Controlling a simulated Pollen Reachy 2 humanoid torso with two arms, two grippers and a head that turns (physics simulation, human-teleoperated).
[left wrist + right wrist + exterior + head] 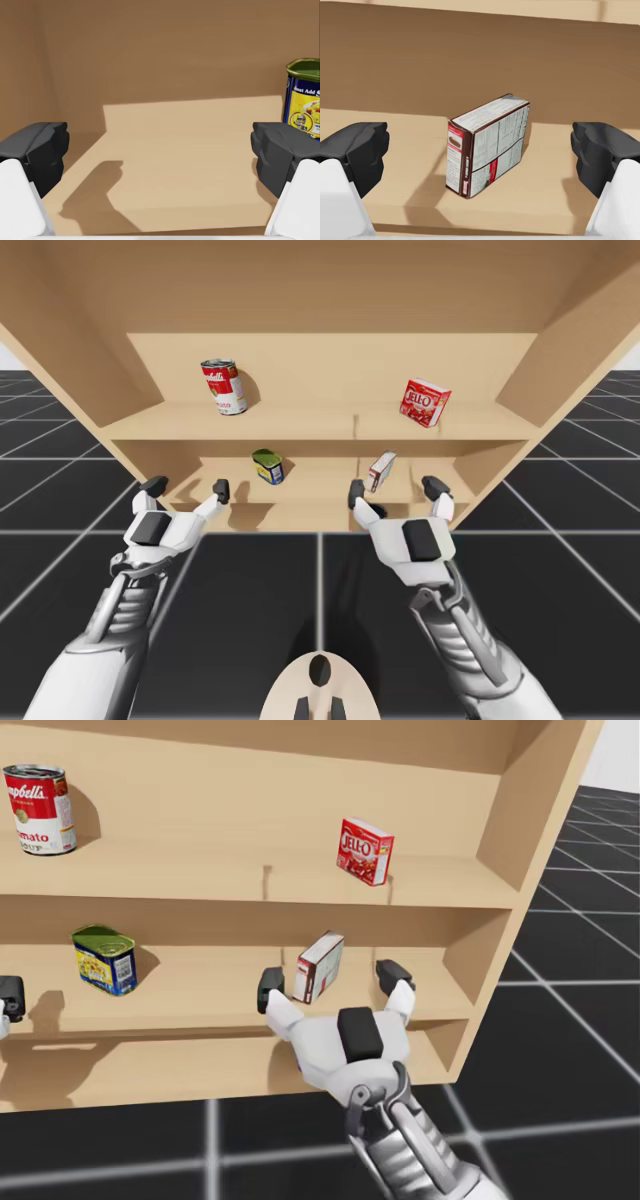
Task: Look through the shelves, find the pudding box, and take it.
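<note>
Your right gripper (395,489) stands wide open at the front edge of the lower shelf (310,482). The pudding box (487,145) stands upright on that shelf, turned at an angle, ahead of the fingers and untouched. Your left gripper (187,487) is also wide open, with the blue-and-yellow can (303,100) ahead, beside one finger.

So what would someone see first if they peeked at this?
Probably the brown and white box on a shelf, just ahead of my right gripper with its fingers wide open. Next, the bright red box and the red and white can on the shelf above.
</note>
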